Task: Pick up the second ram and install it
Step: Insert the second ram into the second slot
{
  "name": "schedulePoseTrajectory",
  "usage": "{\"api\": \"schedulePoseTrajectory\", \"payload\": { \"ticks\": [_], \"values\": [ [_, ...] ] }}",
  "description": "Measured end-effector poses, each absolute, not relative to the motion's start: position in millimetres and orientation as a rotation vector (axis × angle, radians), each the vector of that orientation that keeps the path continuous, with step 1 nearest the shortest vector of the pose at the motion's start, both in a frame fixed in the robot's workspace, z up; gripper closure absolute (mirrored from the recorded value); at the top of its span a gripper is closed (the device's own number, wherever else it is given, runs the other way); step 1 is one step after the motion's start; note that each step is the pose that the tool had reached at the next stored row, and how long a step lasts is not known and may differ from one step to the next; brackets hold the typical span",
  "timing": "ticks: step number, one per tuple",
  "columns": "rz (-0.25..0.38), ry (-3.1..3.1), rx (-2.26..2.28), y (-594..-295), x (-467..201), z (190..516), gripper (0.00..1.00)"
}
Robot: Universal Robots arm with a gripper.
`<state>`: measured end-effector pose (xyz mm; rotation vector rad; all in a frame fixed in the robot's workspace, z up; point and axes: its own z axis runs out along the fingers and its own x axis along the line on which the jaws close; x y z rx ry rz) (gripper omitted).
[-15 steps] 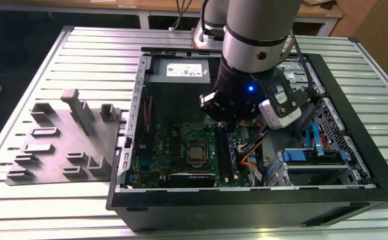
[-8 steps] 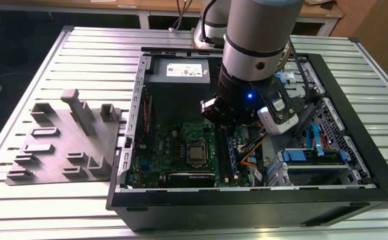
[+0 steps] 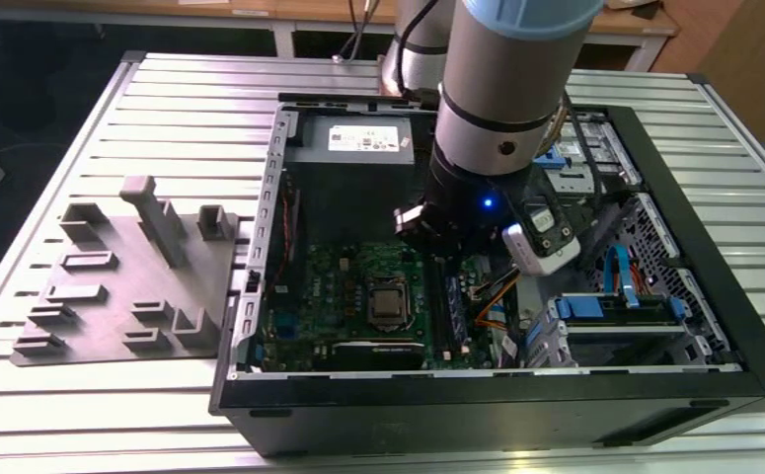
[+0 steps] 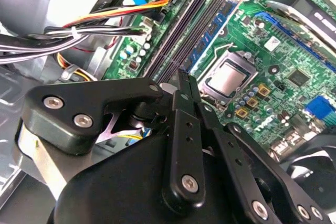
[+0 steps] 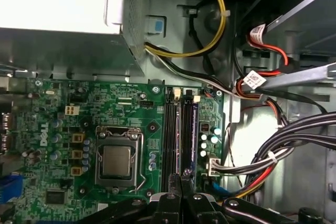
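One arm [image 3: 507, 89] stood nearly vertical, its wrist lowered inside the open computer case [image 3: 488, 395] on the slatted surface [image 3: 172, 89]. Its end effector [image 4: 181, 77] had both fingers pressed together, tips just above the motherboard's [image 5: 63, 119] long slots, where the second ram [image 4: 219, 27] sat edge-up.

The arm [image 3: 507, 89] covers the middle of the computer case [image 3: 488, 405] and part of the green motherboard [image 3: 343, 291] in the exterior view. In both wrist views the hand [image 4: 181, 77] runs off the picture's edge and hides the near ends of the long black slots [image 5: 172, 129].
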<state>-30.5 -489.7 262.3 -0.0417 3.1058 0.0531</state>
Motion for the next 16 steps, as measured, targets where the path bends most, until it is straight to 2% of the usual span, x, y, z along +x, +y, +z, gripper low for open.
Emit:
{"api": "schedulePoseTrajectory", "payload": {
  "ticks": [16],
  "values": [
    [0.053, 3.106, -0.041, -490, -30, 245, 0.92]
  ]
}}
